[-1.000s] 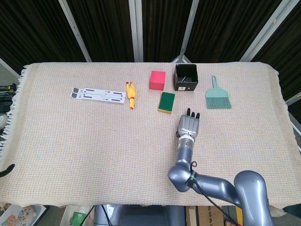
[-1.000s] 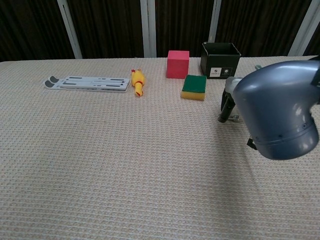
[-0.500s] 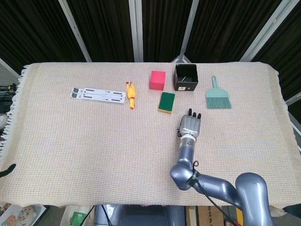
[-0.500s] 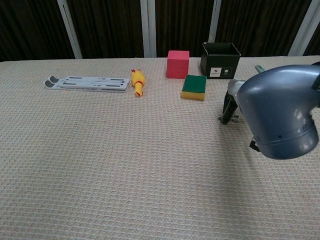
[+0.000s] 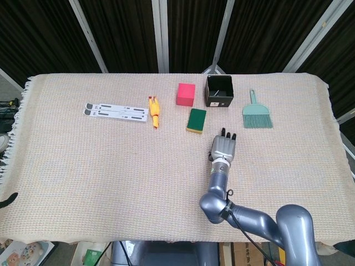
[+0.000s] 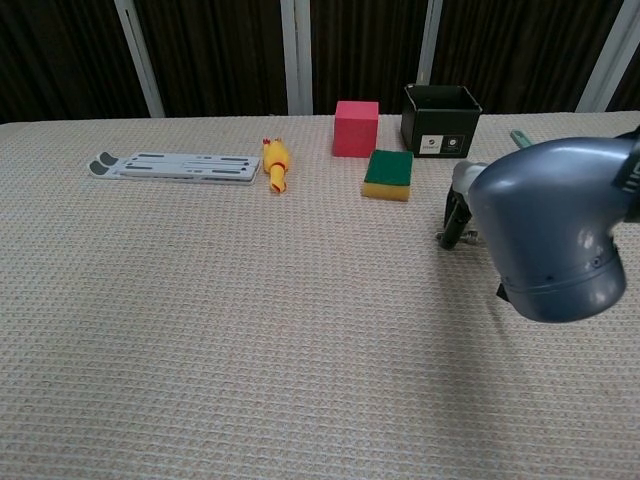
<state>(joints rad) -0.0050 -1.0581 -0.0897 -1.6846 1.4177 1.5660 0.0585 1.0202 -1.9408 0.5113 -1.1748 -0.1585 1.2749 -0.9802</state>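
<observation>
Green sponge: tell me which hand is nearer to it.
Right. The right hand hovers just in front of the green sponge, slightly to its right, holding nothing. The left hand shows only as a fingertip at the left edge of the head view.

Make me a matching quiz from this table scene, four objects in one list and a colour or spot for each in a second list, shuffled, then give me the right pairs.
Things:
1. cube-shaped block
2. open-topped square box
3. small plastic hand brush
4. rubber chicken toy

Descriptions:
A. teal, furthest right of the objects
B. yellow, lying just right of the flat white folded stand
C. pink, just behind the green sponge with a yellow base
D. black, with a white label on its front

Pairs: 1-C, 2-D, 3-A, 4-B
</observation>
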